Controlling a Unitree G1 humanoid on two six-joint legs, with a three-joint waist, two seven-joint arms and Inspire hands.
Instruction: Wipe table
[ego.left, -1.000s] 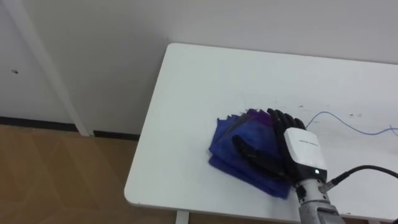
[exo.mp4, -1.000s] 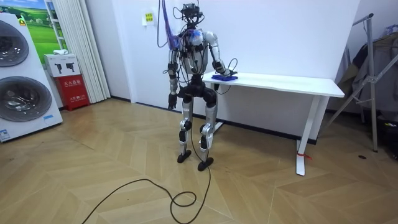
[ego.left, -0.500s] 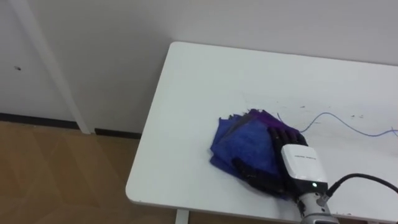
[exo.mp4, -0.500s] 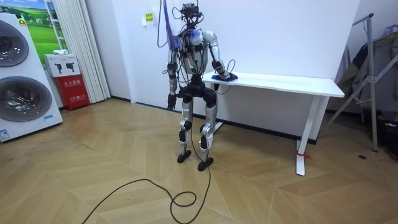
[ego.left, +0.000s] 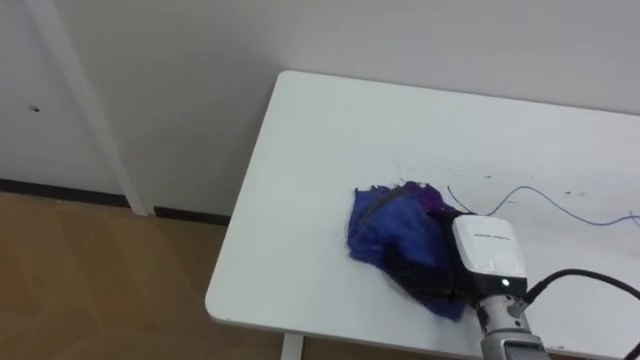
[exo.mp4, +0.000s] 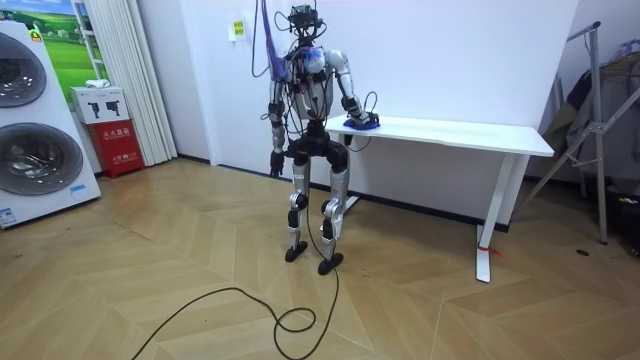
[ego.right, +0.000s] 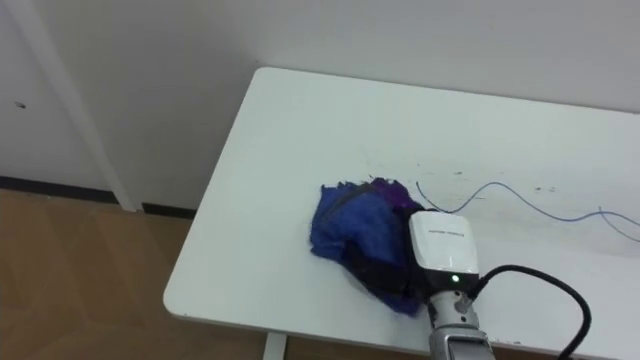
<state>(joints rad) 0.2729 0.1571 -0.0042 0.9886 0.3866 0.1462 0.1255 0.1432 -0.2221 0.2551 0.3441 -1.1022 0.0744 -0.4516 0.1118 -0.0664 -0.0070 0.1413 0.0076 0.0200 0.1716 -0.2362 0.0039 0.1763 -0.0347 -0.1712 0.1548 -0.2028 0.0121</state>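
Where one blue cloth (ego.left: 392, 232) bunches on one white table (ego.left: 320, 130), right hand (ego.left: 487, 255) atop; grip hidden, cannot tell.

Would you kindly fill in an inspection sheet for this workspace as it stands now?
Surface: white table, with blue pen lines to the right of the cloth.
Job's things: blue cloth, bunched near the table's near-left corner.
Clutter: nothing seen.
Hands: right hand rests on the cloth; left hand hangs at the robot's side.
Cables: nothing seen beyond the robot's own.
Surroundings: washing machines and a red box by the wall.
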